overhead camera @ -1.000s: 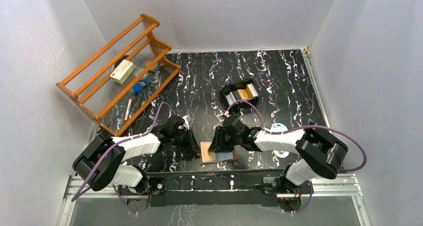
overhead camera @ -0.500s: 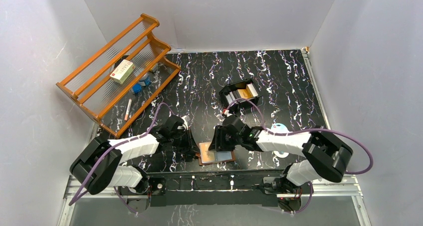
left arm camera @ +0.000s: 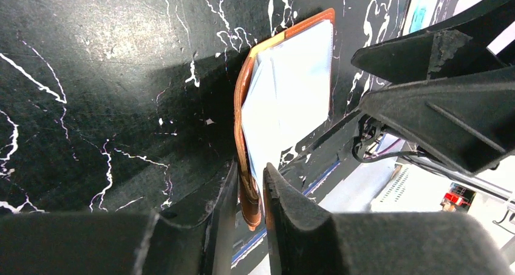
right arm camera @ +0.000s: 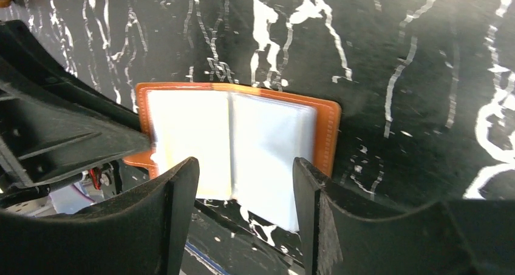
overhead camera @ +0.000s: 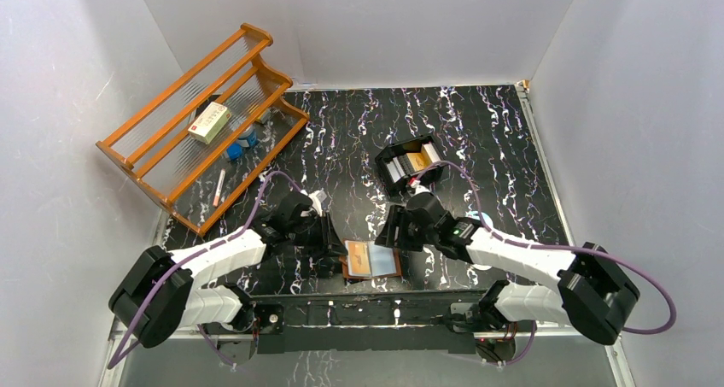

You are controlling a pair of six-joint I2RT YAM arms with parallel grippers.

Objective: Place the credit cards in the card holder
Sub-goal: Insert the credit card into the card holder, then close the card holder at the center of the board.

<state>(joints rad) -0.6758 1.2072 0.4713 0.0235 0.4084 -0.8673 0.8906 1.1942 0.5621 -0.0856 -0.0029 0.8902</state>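
Observation:
The brown card holder (overhead camera: 373, 260) lies open near the table's front edge, with its pale sleeves (right arm camera: 237, 135) facing up. My left gripper (overhead camera: 338, 255) is slightly open around the holder's left leather edge (left arm camera: 241, 111), which stands loose between its fingers (left arm camera: 276, 190). My right gripper (overhead camera: 394, 233) is open and empty, low over the holder's right half in the right wrist view (right arm camera: 243, 172). The credit cards (overhead camera: 418, 160), orange-gold and white, stand in a black tray (overhead camera: 391, 167) behind the holder, away from both grippers.
A wooden rack (overhead camera: 171, 161) stands at the back left with a small box (overhead camera: 209, 122) and blue items on it. A pen (overhead camera: 219, 186) lies at its foot. A pale disc (overhead camera: 480, 219) lies behind the right arm. The table's front edge is just below the holder.
My right gripper has lifted a little to the right and opened wider, still over the card holder. The holder now lies open and less covered. My left gripper has opened slightly around the edge.

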